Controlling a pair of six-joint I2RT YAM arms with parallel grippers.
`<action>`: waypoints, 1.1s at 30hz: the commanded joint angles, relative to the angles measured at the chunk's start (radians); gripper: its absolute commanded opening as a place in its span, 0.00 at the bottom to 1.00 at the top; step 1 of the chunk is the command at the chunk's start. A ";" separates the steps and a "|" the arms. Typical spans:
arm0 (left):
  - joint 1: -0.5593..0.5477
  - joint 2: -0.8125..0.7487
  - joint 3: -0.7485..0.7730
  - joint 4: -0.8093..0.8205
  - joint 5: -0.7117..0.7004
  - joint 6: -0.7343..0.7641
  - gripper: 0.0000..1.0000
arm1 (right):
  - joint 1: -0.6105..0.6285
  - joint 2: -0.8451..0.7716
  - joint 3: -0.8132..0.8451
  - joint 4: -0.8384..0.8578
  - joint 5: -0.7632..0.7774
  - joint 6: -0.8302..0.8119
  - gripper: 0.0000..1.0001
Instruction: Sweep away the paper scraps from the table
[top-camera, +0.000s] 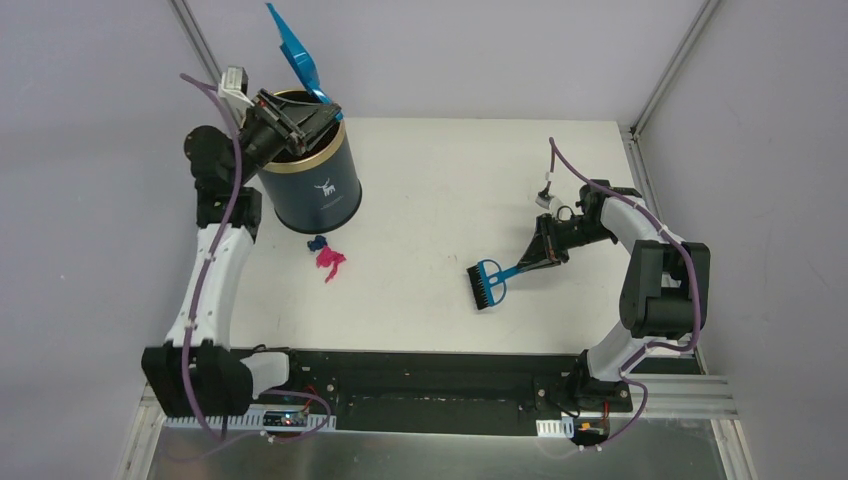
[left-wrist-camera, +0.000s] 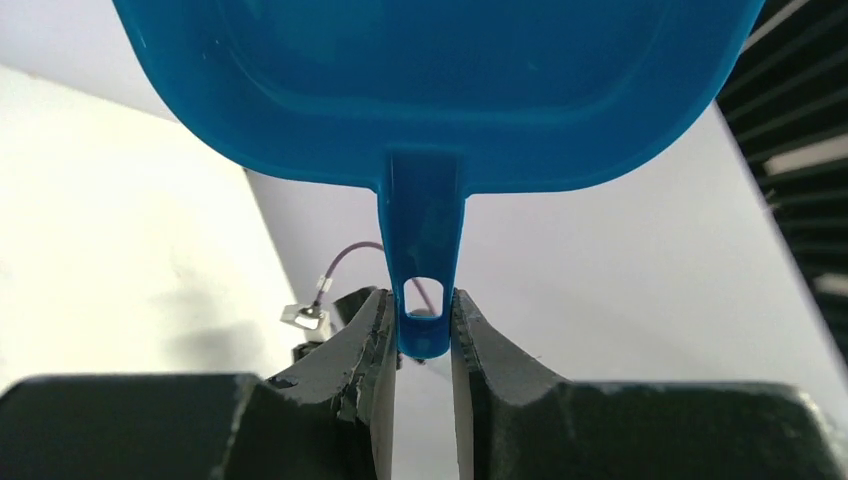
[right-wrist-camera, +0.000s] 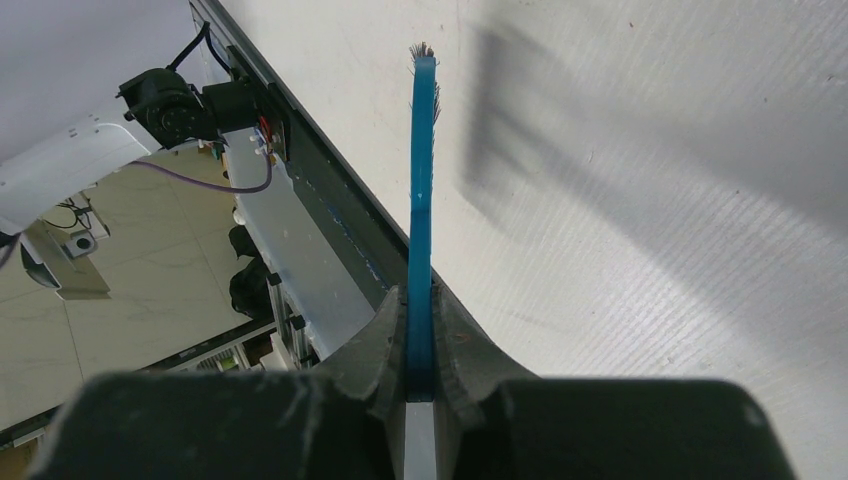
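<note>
scraps first: the paper scraps (top-camera: 327, 256), a small magenta-pink clump with a dark blue bit touching it at its 11 o'clock, lay on the table (top-camera: 430, 180) just beside the foot of the navy bin (top-camera: 320, 185), at about the bin's 6 o'clock. they looked very light, soft and crumpled. they would likely skitter or roll under a quick stroke and could snag in bristles, so they seemed better herded than pinched, with the bristles set down on their far side and drawn gently toward a pan lip pressed flat on the table. the left gripper (left-wrist-camera: 420, 325) was clamped on the very end of the blue dustpan (left-wrist-camera: 430, 60), its jaws closed on the thin handle at the hanging hole. the pan was held high and tipped over the bin's mouth, at the bin's 12 o'clock. so narrow a hold on stiff, smooth plastic might let the pan pivot when pushed against. the right gripper (right-wrist-camera: 420, 315) was closed tight on the handle of the hand brush (right-wrist-camera: 422, 150). the brush head sat at the gripper's 7 o'clock, at the scraps' 3 o'clock and well apart from them. whether its bristles touched the table could not be told.
</note>
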 joint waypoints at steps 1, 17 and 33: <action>-0.007 -0.160 0.114 -0.512 0.047 0.414 0.00 | -0.001 -0.007 0.022 -0.004 -0.013 -0.028 0.00; -0.198 -0.440 -0.137 -1.140 -0.053 0.868 0.00 | 0.000 0.009 0.019 0.015 -0.010 -0.010 0.00; -0.384 -0.571 -0.212 -1.383 -0.620 1.109 0.00 | 0.162 -0.016 0.148 0.024 0.118 0.002 0.00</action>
